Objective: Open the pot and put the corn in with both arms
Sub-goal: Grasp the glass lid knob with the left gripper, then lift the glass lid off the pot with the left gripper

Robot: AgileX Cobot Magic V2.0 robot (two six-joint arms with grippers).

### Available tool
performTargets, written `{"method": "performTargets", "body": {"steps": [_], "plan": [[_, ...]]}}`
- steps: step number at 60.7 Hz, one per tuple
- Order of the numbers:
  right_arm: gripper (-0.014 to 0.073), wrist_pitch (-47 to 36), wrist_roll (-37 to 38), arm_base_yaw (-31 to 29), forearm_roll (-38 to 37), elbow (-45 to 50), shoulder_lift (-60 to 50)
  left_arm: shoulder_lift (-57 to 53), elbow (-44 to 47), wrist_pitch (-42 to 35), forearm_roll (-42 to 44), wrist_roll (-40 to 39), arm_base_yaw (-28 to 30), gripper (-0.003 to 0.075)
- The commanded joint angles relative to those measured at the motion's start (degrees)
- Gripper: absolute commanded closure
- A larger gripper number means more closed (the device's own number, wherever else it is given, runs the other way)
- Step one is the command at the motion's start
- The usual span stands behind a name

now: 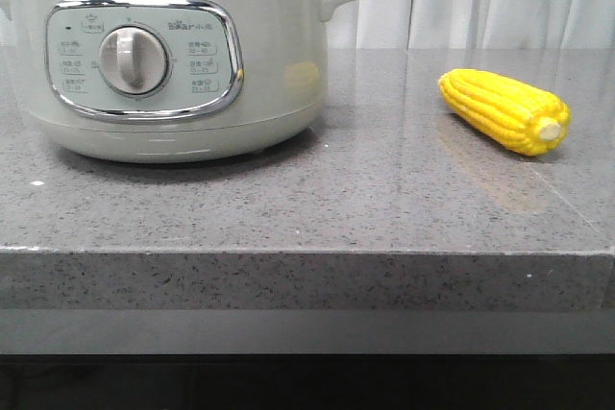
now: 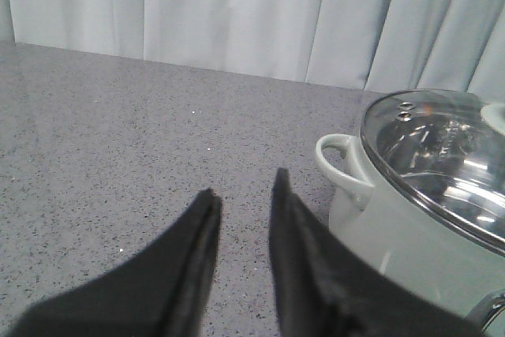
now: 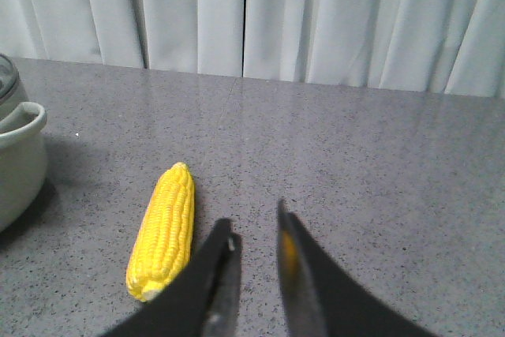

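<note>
The pale grey-green pot (image 1: pixel 163 55) stands at the front view's left with its white dial (image 1: pixel 134 60) facing me and its steel-rimmed glass lid (image 2: pixel 442 159) shut on it. The yellow corn (image 1: pixel 504 110) lies on the counter at the right, stub end toward me. My left gripper (image 2: pixel 245 183) is open and empty above the counter, beside the pot's side handle (image 2: pixel 341 159). My right gripper (image 3: pixel 254 222) is open and empty, well above the counter and away from the corn (image 3: pixel 164 230). Neither gripper shows in the front view.
The grey speckled stone counter (image 1: pixel 365 199) ends in a front edge close to the camera. A white curtain (image 3: pixel 252 13) hangs behind it. The pot's other handle (image 3: pixel 20 120) shows beyond the corn in the right wrist view.
</note>
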Motion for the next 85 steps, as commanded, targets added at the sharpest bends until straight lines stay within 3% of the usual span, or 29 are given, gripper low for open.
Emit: {"method": "performTargets", "body": {"steps": [1,3,5,9,16,23,40,50,65,75,85], "plan": [[0.0154,-4.1,0.0,-0.3,0.6,-2.1,0.6,0.5,-2.3,-4.4,-0.6,-0.6,-0.1,0.0256],[0.0055,-4.1,0.0,-0.3,0.6,-2.0,0.6,0.5,-2.3,-4.7,-0.6,-0.6,-0.1,0.0183],[0.0015,-4.2,0.0,-0.3,0.6,-2.0,0.6,0.5,-2.3,-4.8,-0.6,-0.6,-0.1,0.0133],[-0.0072,-4.1,0.0,-0.3,0.6,-1.8,0.6,0.5,-2.3,-5.0,-0.6,-0.6,-0.1,0.0098],[-0.0055,-3.7,0.0,-0.3,0.6,-1.8,0.6,0.8,-2.6,-5.9,-3.3,-0.6,-0.1,0.0100],[-0.0051,-3.4,0.0,-0.3,0.6,-1.8,0.6,4.4,-7.8,1.5,-3.3,2.7,-1.4,0.0099],[-0.0051,-3.3,0.0,-0.3,0.6,-1.8,0.6,24.3,-31.3,15.1,-3.2,5.0,-12.4,0.0099],[-0.0051,-3.3,0.0,-0.2,0.6,-1.8,0.6,38.7,-48.6,26.8,-3.2,5.0,-18.8,0.0099],[-0.0051,-3.4,0.0,0.1,0.6,-1.8,0.6,56.3,-72.0,42.5,-3.2,5.0,-23.5,0.0100],[-0.0051,-3.4,0.0,0.1,0.6,-1.8,0.6,65.0,-82.1,48.9,-3.2,5.0,-25.2,0.0100],[-0.0051,-3.4,0.0,0.1,0.6,-1.8,0.6,69.6,-85.1,49.6,-3.2,5.0,-25.4,0.0100]]}}
